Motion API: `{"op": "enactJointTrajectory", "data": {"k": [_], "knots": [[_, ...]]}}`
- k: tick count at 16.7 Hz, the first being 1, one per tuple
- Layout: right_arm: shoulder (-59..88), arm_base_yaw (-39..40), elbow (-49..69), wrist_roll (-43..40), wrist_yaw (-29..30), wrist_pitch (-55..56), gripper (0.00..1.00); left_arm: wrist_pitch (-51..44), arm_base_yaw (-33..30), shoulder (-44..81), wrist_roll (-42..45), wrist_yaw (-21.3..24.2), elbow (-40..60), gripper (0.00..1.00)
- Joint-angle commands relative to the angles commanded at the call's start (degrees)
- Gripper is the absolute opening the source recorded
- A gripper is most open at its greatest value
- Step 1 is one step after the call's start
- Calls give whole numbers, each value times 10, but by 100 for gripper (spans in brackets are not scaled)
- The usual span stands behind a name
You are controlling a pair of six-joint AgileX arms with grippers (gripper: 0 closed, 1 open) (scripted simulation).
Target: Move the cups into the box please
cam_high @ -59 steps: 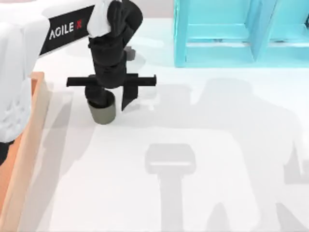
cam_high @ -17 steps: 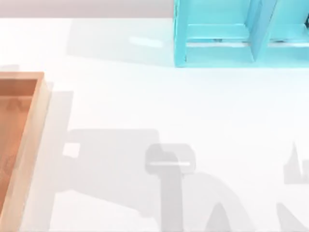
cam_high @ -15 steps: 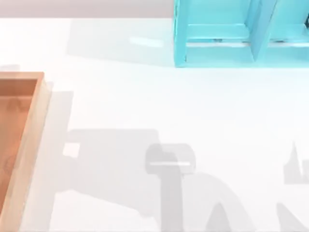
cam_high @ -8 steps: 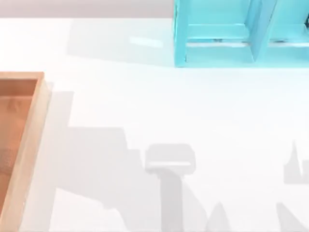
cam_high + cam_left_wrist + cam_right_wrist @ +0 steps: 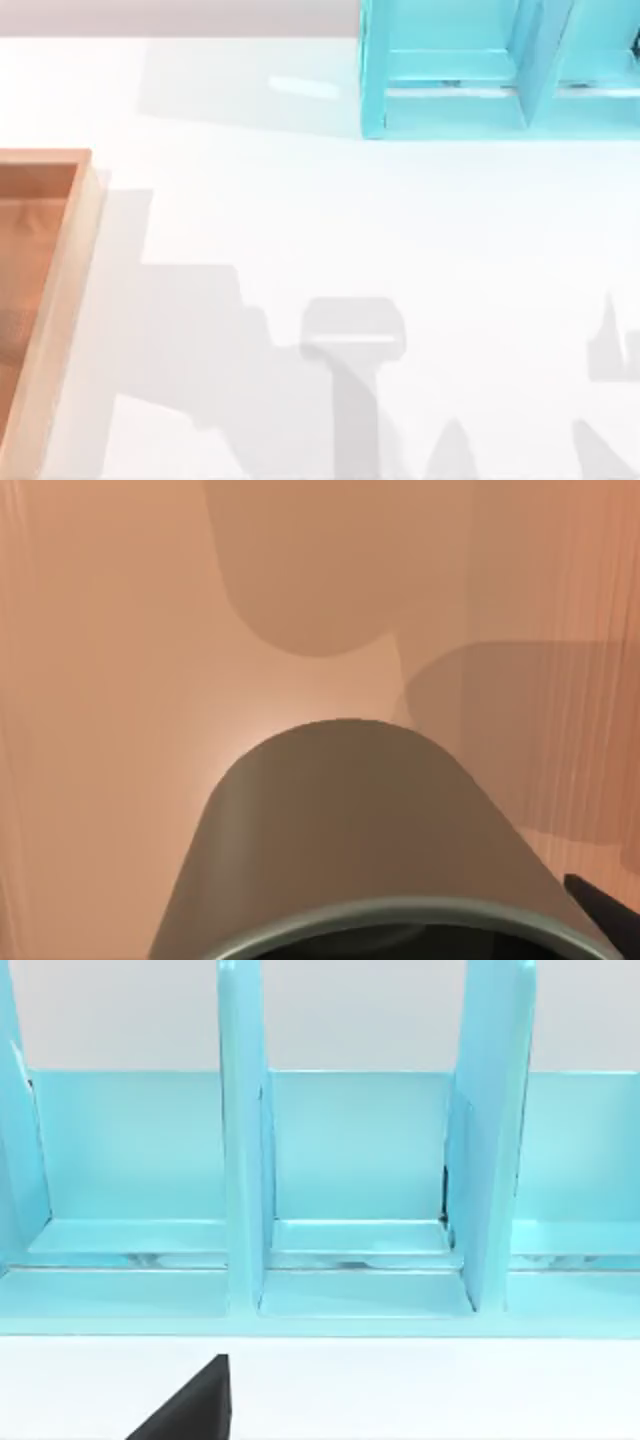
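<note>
Close before the left wrist camera, the olive-grey cup (image 5: 350, 820) looms large, its dark rim nearest the lens and its tapered wall running away from it. One dark tip of the left end effector (image 5: 608, 922) shows just beside the cup's rim. The cup hangs clear of the surface beyond it, so the left end effector is closed around the cup and carrying it. Behind the cup lies the smooth orange-brown floor of the box (image 5: 100, 680), and the cup's rounded shadow (image 5: 300, 580) falls on that floor, apart from the cup itself.

From above, the box (image 5: 60, 300) sits at the left edge of the frame, its thick light wooden rim running from mid-left down to the lower left corner. The white worktop (image 5: 350, 220) spreads across the middle of the frame, crossed by grey shadows along the lower half. At the upper right stands the turquoise shelf unit (image 5: 450, 100).

Over on the right wrist camera, a dark part of the right end effector (image 5: 195, 1410) shows above the worktop (image 5: 400, 1390), facing the shelf unit's (image 5: 350, 1160) upright dividers; I cannot tell how far it is open.
</note>
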Motion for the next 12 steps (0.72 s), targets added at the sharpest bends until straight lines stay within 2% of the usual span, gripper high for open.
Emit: {"op": "enactJointTrajectory", "data": {"k": [11, 12], "knots": [[0, 0, 0, 0, 0, 0, 100, 0, 0, 0, 0, 0, 0, 98], [0, 0, 0, 0, 0, 0, 100, 0, 0, 0, 0, 0, 0, 100]]}}
